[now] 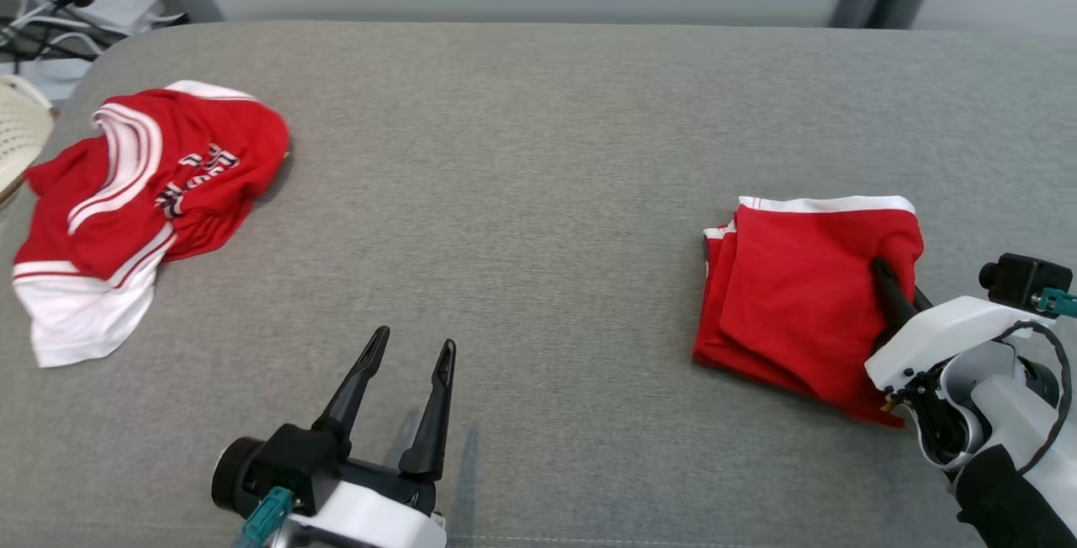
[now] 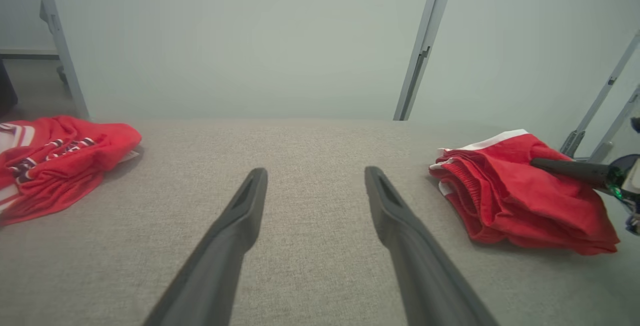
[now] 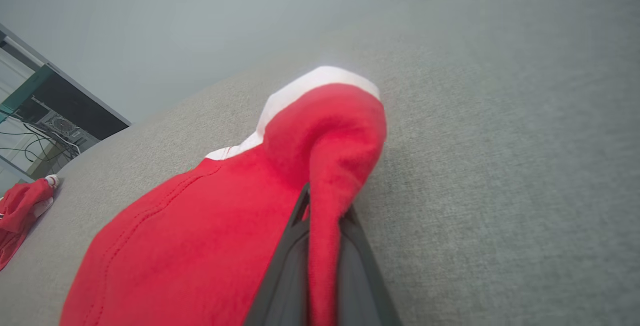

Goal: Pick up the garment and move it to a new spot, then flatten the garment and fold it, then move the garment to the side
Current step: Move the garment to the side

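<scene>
Folded red shorts [image 1: 799,295] with white trim lay on the right part of the grey padded surface [image 1: 522,194], the folds stacked and roughly square. The right gripper [image 3: 326,206] was closed on the right edge of the stack, a ridge of red cloth pinched between its two dark fingers. The left gripper [image 1: 416,337] hovered near the middle front of the surface with its fingers spread wide and nothing between them. A crumpled red-and-white jersey [image 1: 143,194] sat at the far left, well apart from the shorts, beside a cream basket [image 1: 17,135].

The folding appeared complete, so the step in hand was probably the move to the side. The pinch seemed to take only the upper layers, so a high lift could let the lower ones fall open. A low, slow drag along the surface would better keep the stack together, and the free left gripper could steady the left edge.
</scene>
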Tool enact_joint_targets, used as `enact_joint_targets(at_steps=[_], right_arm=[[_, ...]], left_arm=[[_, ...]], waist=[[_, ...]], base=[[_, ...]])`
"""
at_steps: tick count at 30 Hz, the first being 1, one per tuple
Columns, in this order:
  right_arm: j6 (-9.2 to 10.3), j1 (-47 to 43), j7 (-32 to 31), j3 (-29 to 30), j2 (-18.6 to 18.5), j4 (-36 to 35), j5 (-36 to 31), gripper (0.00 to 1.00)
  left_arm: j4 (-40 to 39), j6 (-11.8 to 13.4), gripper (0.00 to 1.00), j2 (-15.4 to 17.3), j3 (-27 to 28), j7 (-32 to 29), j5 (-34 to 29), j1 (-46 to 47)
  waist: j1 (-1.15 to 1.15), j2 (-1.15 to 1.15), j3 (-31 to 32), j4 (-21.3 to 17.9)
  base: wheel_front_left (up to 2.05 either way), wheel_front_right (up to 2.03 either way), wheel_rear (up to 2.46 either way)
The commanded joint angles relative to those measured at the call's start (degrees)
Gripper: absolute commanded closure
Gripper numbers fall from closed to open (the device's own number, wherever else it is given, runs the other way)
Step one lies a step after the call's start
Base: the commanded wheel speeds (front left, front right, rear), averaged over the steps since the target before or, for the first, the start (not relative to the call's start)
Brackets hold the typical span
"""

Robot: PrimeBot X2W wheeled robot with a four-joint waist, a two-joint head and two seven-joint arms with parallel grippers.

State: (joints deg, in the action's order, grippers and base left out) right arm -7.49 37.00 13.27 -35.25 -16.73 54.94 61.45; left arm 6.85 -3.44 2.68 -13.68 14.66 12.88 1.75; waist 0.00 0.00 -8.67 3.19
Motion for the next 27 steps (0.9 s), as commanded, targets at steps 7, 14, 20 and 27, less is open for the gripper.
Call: enact_joint_targets(at_steps=[7,14,20,27], right_arm=[[0.0,0.32,1.69,2.82,-1.48,-2.27,-1.38,1.0],[0.0,-1.74,1.72,10.43,-0.05,-5.7,-6.41,1.0],[0.0,-3.83,1.72,15.07,2.34,-7.63,-10.42,1.0],[0.0,-6.11,1.73,19.09,4.71,-9.15,-13.36,1.0]], left_arm=[[-2.1,-0.52,0.0,0.2,1.63,0.34,-2.16,4.42],[-2.02,-1.67,0.0,0.2,2.3,0.34,-3.85,6.26],[-2.17,-2.51,0.0,0.2,2.02,0.34,-5.04,7.36],[-1.9,-3.15,0.0,0.2,1.68,0.34,-5.97,7.92]], waist=[[0.0,0.0,-2.28,-7.54],[0.0,0.0,-4.36,-13.64],[0.0,0.0,-5.27,-18.5],[0.0,0.0,-6.19,-23.31]], base=[[0.0,0.0,0.0],[0.0,0.0,0.0],[0.0,0.0,0.0],[0.0,0.0,0.0]])
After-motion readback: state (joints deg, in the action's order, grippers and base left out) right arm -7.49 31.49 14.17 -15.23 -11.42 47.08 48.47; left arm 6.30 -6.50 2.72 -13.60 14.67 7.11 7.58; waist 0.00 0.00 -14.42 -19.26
